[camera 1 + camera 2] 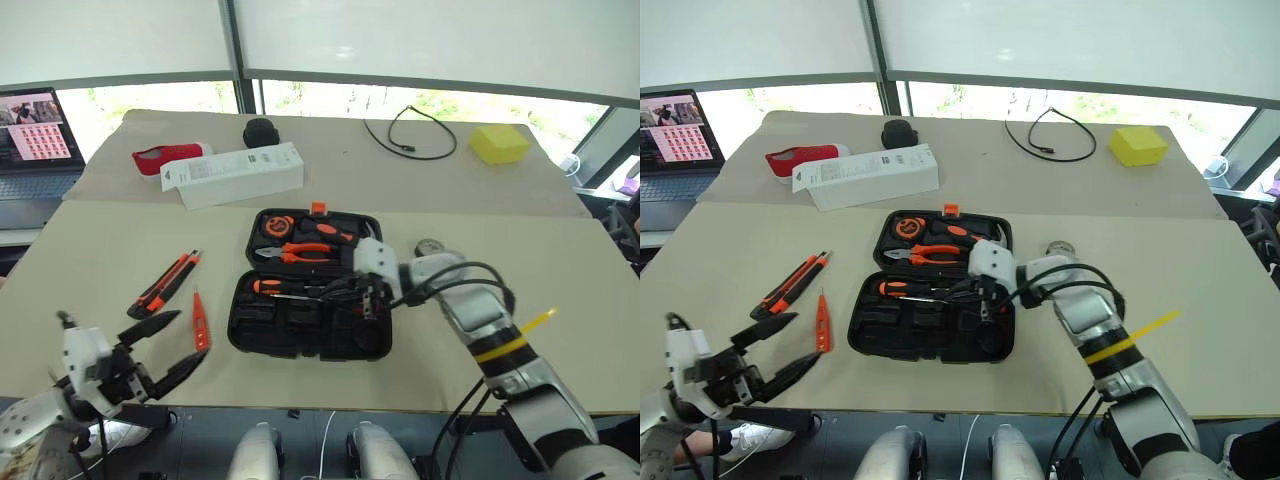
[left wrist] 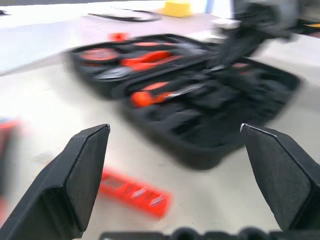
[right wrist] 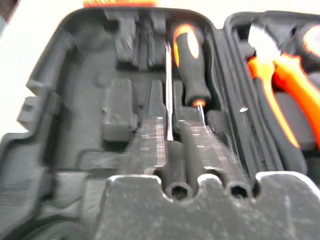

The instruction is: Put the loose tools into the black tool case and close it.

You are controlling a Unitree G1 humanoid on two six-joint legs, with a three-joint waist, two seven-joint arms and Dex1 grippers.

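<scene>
One screwdriver (image 1: 290, 288) sits in the open black tool case (image 1: 300, 335) mid-frame; utility knife (image 1: 163, 284) and tester pen (image 1: 200, 321) wait lower left beside the wide-open, empty left gripper (image 1: 165, 345), right gripper's (image 1: 372, 303) grip unclear

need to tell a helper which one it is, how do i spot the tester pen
Find the open black plastic tool case mid-table. Just left of it lies the slim orange tester pen, alone on the beige tabletop. It is shorter and thinner than the orange-black utility knife further left.

Probably an office, laptop (image 1: 35, 150), window blinds (image 1: 120, 40), tables (image 1: 560, 260)
</scene>
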